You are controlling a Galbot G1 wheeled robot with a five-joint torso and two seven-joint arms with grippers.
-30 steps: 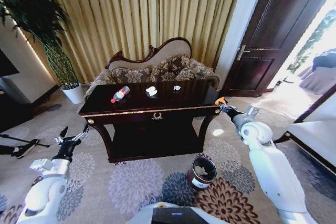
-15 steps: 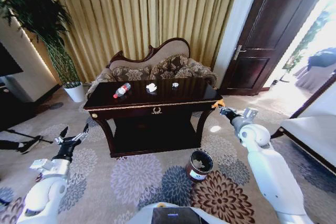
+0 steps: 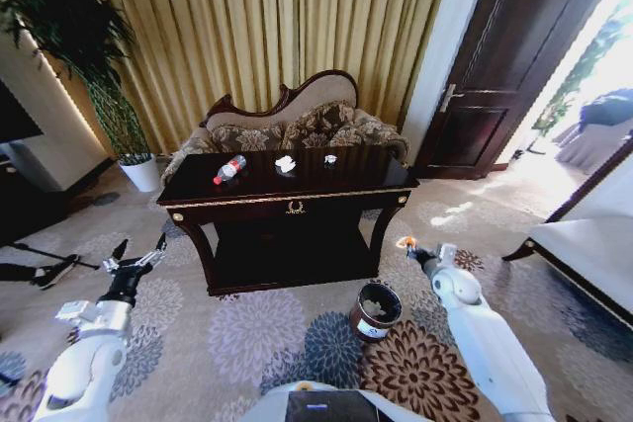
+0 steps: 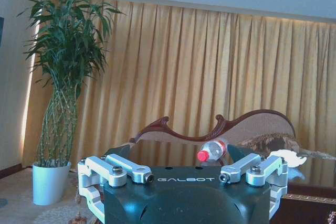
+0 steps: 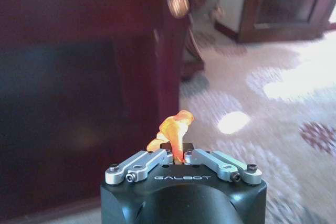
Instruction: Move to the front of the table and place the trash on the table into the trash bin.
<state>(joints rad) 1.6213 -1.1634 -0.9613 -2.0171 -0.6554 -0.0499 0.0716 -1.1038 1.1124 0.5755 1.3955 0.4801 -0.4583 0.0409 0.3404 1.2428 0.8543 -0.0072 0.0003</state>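
The dark brown table point(image 3: 297, 190) stands ahead of me. On its top lie a clear bottle point(image 3: 228, 169) with a red cap, a crumpled white paper point(image 3: 286, 164) and a small pale scrap point(image 3: 331, 159). My right gripper point(image 3: 406, 245) hangs low beside the table's right front leg, shut on an orange wrapper point(image 5: 177, 126). It is just above and to the right of the round brown trash bin point(image 3: 376, 311) on the carpet. My left gripper point(image 3: 138, 262) is open, low on the left. In its wrist view the bottle point(image 4: 212, 150) and paper point(image 4: 286, 157) lie beyond the open left gripper point(image 4: 184, 170).
A carved sofa point(image 3: 287, 130) stands behind the table against gold curtains. A potted plant in a white pot point(image 3: 140, 173) is at the back left and a dark door point(image 3: 504, 76) at the back right. A pale bench point(image 3: 584, 254) sits on the right.
My right gripper has dropped from the table's right front corner to about half the table's height, still holding the orange wrapper. The left arm has moved slightly. The camera shifted slightly early on.
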